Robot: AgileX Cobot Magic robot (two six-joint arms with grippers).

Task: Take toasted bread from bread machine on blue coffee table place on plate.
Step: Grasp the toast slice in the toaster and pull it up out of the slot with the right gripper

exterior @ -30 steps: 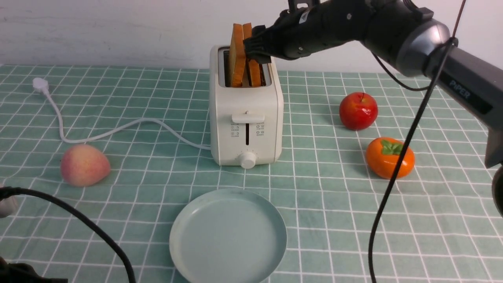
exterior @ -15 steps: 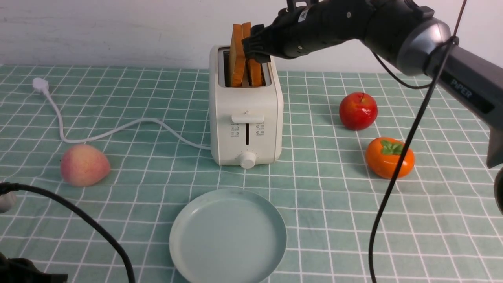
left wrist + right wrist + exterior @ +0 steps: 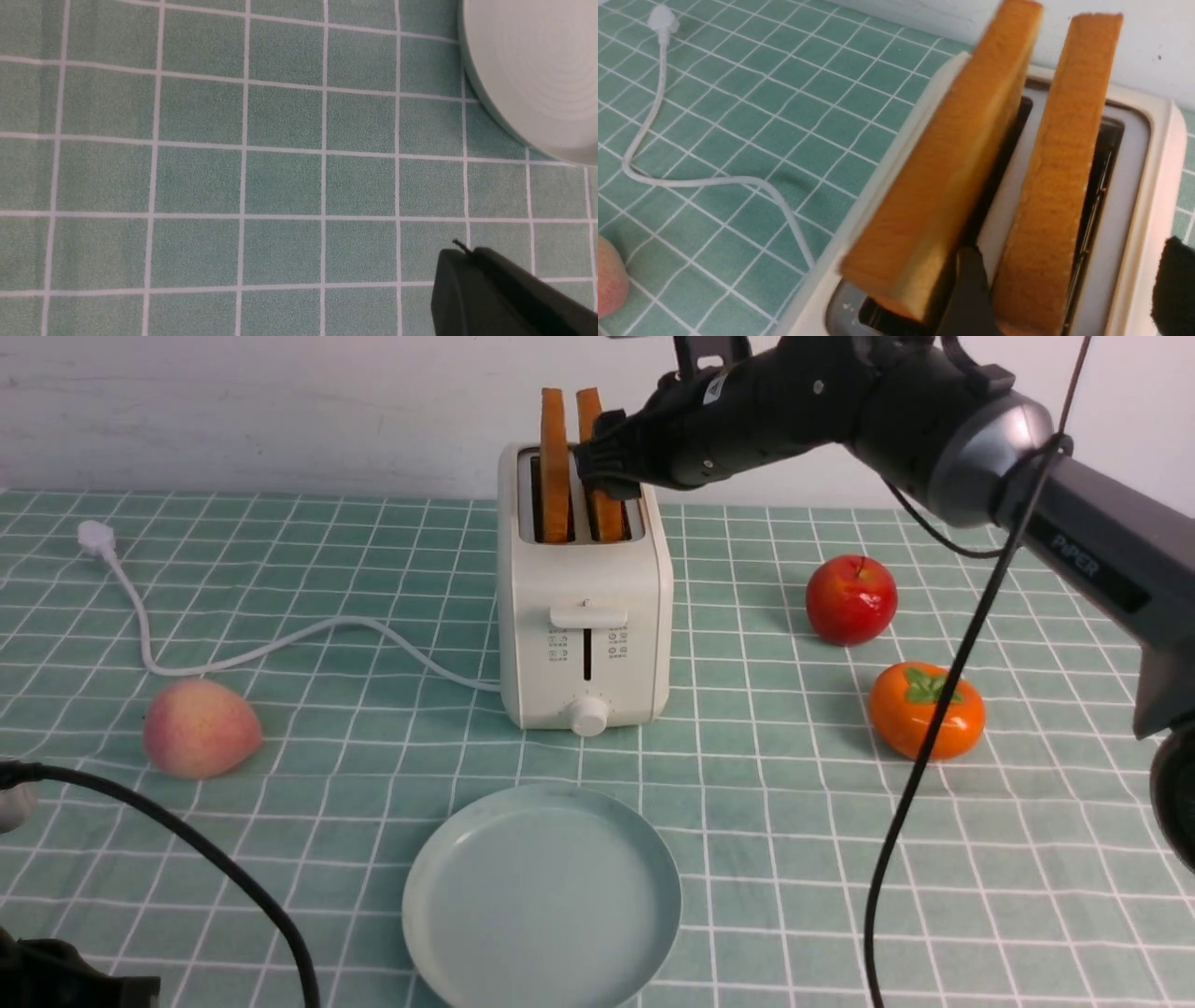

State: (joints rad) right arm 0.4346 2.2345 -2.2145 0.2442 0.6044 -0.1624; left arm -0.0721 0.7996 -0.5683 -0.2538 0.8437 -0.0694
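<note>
The cream-white bread machine [image 3: 583, 616] stands mid blue coffee table [image 3: 308, 569]. Two slices of toasted bread stand upright in its slots: the left slice [image 3: 555, 467] [image 3: 943, 177] and the right slice [image 3: 594, 420] [image 3: 1064, 154]. My right gripper [image 3: 609, 462] [image 3: 1069, 247] is open astride the right slice, one finger [image 3: 966, 289] down between the slices, the other [image 3: 1174, 284] over the toaster's outer rim. The pale plate [image 3: 541, 896] [image 3: 537, 79] lies bare in front of the toaster. My left gripper [image 3: 467, 254] hovers shut and empty over the cloth beside the plate.
A red apple [image 3: 851, 599] and an orange persimmon [image 3: 926, 709] lie right of the toaster. A peach [image 3: 201, 726] sits at the left, with the white cord [image 3: 280, 649] and plug [image 3: 96, 536] behind it. A black cable [image 3: 915, 775] hangs from my right arm.
The left slice leaned against the right one; now it stands upright and apart. My right gripper has dipped slightly, with a finger now between the slices.
</note>
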